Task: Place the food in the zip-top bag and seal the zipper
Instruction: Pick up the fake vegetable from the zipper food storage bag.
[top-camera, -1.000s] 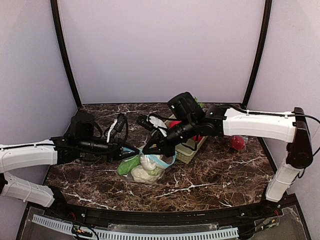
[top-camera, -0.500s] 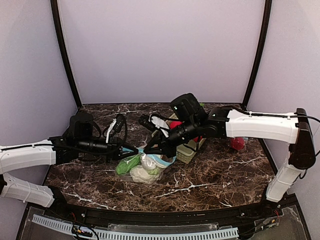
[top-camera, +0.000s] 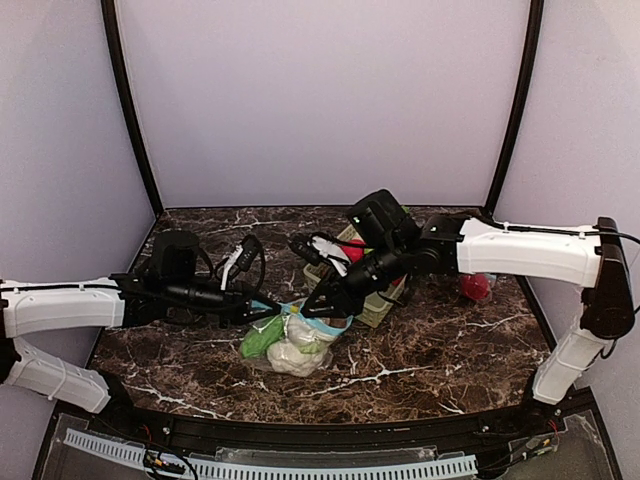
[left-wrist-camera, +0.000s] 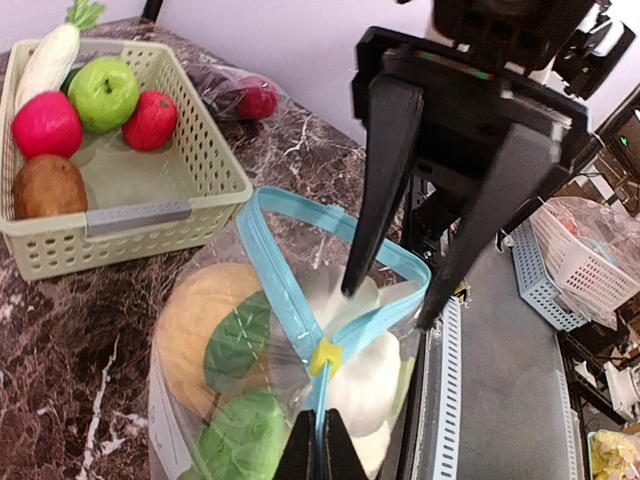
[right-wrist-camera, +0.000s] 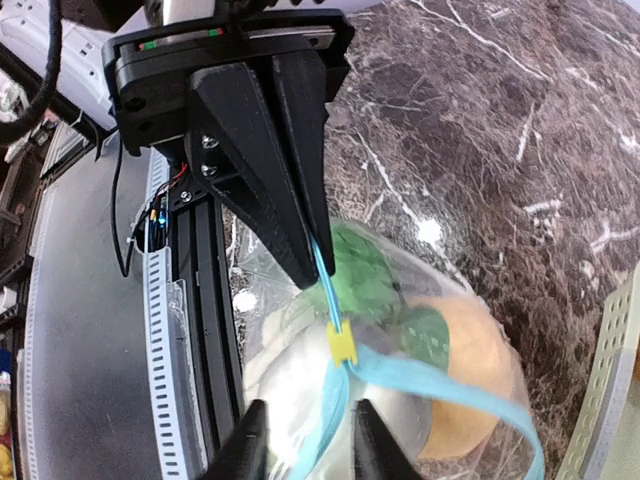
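Left hand (left-wrist-camera: 320, 452) is pinched shut on the blue zipper (left-wrist-camera: 285, 290) of the zip-top bag (top-camera: 290, 340). The bag lies mid-counter (top-camera: 430, 360) with food (left-wrist-camera: 235, 345) inside and bare marble in front. Right hand (left-wrist-camera: 388, 305) straddles the bag's mouth with its fingers narrowly apart, the basket (left-wrist-camera: 60, 245) of fruit (left-wrist-camera: 105, 92) sits close behind, and a red fruit (top-camera: 476, 287) lies farther right.

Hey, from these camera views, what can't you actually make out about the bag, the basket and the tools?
Top view: the right arm covers most of the basket, hiding its contents.
Top view: the yellow slider is too small to find between left tool and right tool.
Left wrist view: the lower edge cuts off the zip-top bag; the food inside cannot be counted.
Top view: red item far right, too small to identify.
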